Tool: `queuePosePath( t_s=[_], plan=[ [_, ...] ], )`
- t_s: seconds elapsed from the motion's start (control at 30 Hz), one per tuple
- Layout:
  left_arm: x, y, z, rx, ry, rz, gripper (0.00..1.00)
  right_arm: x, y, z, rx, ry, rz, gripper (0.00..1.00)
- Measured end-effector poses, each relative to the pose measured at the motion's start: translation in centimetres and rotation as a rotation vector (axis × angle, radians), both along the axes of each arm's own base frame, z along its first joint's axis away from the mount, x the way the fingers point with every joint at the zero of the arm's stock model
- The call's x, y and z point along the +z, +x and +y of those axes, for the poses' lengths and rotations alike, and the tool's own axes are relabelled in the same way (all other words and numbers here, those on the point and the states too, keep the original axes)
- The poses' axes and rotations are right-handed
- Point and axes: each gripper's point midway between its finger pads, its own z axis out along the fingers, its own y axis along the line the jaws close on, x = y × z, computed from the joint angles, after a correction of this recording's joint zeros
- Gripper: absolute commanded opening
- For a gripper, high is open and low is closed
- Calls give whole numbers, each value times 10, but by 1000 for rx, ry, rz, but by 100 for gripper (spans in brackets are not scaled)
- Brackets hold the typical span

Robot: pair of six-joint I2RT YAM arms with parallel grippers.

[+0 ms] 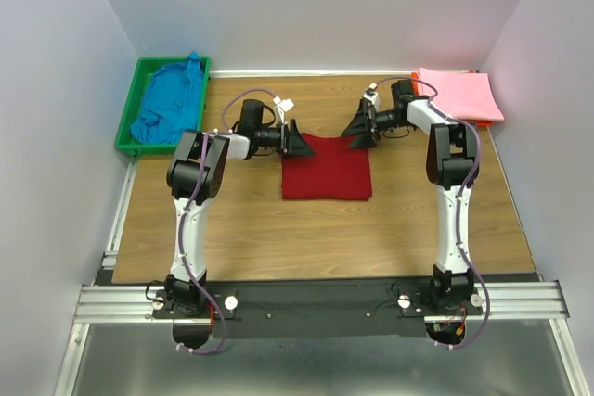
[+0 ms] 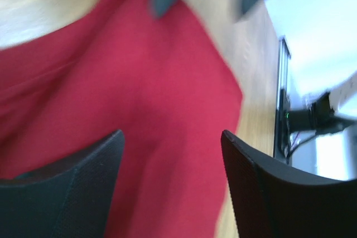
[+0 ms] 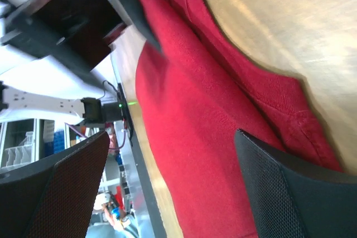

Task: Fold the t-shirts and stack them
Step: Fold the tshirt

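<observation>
The dark red t-shirt (image 1: 327, 169) lies folded into a square at mid-table; it fills the left wrist view (image 2: 139, 98) and the right wrist view (image 3: 195, 115). My left gripper (image 1: 299, 142) is open at the shirt's far left corner, its fingers apart with nothing between them. My right gripper (image 1: 358, 132) is open at the far right corner, also holding nothing. The bright blue t-shirt (image 1: 172, 104) lies crumpled in the green bin (image 1: 126, 127). The light pink t-shirt (image 1: 457, 95) lies folded flat at the far right.
The green bin stands at the far left corner. A thin orange tray (image 1: 486, 121) shows under the pink shirt. White walls close in on three sides. Bare wooden tabletop (image 1: 325, 234) lies in front of the red shirt.
</observation>
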Motion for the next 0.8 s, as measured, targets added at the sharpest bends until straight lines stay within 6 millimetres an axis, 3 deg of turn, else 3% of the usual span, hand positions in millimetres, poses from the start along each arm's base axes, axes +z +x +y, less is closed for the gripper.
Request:
queuePosePath(
  t_s=[0.07, 0.2, 0.27, 0.43, 0.5, 0.6, 0.67, 0.7, 0.77, 0.8],
  plan=[
    [-13, 10, 10, 23, -29, 53, 75, 0, 5, -5, -10, 8, -6, 100],
    [-11, 28, 27, 84, -82, 82, 75, -1, 10, -12, -21, 36, 7, 100],
    [-14, 25, 34, 103, -94, 102, 85, 0, 10, -15, -25, 59, 22, 100],
    [5, 9, 43, 91, -68, 47, 89, 8, 12, -25, -51, 47, 13, 100],
    [23, 8, 45, 87, -40, -21, 89, 19, 10, -30, -66, 30, -5, 100],
    [69, 7, 49, 91, 49, -261, 89, 45, 2, -39, -105, -53, -68, 100],
    [99, 6, 48, 84, 113, -454, 89, 83, -3, -48, -148, -126, -176, 100],
    [113, 4, 47, 87, 156, -551, 89, 92, -4, -52, -165, -156, -214, 100],
    [139, -11, 30, 52, 246, -777, 89, 131, -19, -60, -214, -218, -324, 100],
    [144, -19, 21, 31, 272, -843, 89, 137, -21, -64, -235, -238, -354, 100]
  ],
)
